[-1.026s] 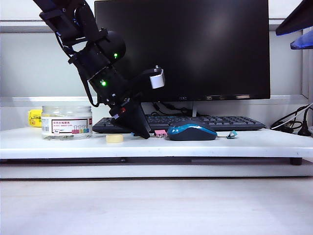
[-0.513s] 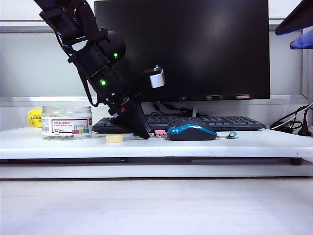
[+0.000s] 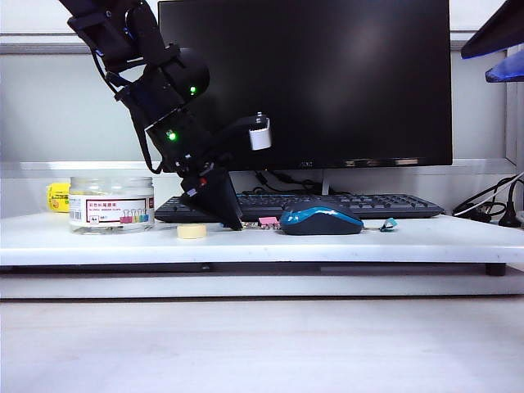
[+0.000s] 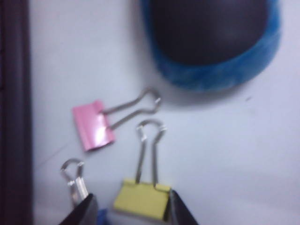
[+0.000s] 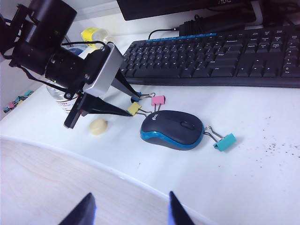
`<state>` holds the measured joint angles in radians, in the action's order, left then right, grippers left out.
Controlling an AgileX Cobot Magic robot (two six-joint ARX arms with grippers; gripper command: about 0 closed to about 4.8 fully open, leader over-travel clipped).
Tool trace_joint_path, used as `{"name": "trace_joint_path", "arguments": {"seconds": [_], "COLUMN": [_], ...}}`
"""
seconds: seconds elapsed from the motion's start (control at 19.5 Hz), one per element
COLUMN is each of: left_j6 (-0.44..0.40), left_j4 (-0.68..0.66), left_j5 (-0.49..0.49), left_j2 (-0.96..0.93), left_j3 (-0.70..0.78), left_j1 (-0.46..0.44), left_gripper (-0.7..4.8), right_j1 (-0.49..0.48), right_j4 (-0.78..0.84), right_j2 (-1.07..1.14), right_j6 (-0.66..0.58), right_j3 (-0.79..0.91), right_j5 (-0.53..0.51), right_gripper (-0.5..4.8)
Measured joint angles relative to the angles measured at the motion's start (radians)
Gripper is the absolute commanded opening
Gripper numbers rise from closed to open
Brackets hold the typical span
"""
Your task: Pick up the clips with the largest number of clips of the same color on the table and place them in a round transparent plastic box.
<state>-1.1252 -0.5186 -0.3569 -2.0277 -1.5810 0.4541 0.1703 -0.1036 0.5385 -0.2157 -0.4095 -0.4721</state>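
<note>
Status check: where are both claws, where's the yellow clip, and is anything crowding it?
Left claw down, open, straddling yellow clip. Right claw open, raised, idle. Pink clip and mouse close beside.

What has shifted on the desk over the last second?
The left gripper slid slightly leftward, away from the mouse, its tips still low at the desk with open jaws straddling a yellow clip, not yet closed on it. The jar, tape roll, pink clip and open right gripper stayed put.
</note>
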Motion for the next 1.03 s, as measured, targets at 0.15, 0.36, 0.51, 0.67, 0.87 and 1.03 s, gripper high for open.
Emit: {"name": "trace_joint_path", "arguments": {"seconds": [0.15, 0.36, 0.51, 0.67, 0.87, 1.03], "left_j6": [0.0, 0.0, 0.001, 0.012, 0.069, 0.08], "left_j4": [-0.001, 0.002, 0.004, -0.008, -0.056, -0.075], "left_j5": [0.0, -0.019, -0.029, -0.032, -0.045, -0.055], "left_j2": [-0.003, -0.023, -0.029, -0.029, -0.029, -0.029], "left_j3": [-0.001, -0.014, -0.018, -0.019, -0.024, -0.024], "left_j1": [0.002, 0.0, 0.0, -0.001, -0.001, -0.001], "left_gripper": [2.13, 2.13, 2.13, 2.11, 2.03, 1.54], "right_j1": [0.0, 0.0, -0.001, 0.0, 0.0, 0.0], "right_j4": [0.0, 0.0, 0.0, 0.0, 0.0, 0.0], "right_j2": [0.0, 0.0, 0.0, 0.0, 0.0, 0.0], "right_j6": [0.0, 0.0, 0.0, 0.0, -0.003, -0.008], "right_j3": [0.0, 0.0, 0.0, 0.0, 0.0, 0.0], "right_j5": [0.0, 0.0, 0.0, 0.0, 0.0, 0.0], "right_gripper": [2.02, 2.02, 2.02, 2.02, 2.02, 2.02]}}
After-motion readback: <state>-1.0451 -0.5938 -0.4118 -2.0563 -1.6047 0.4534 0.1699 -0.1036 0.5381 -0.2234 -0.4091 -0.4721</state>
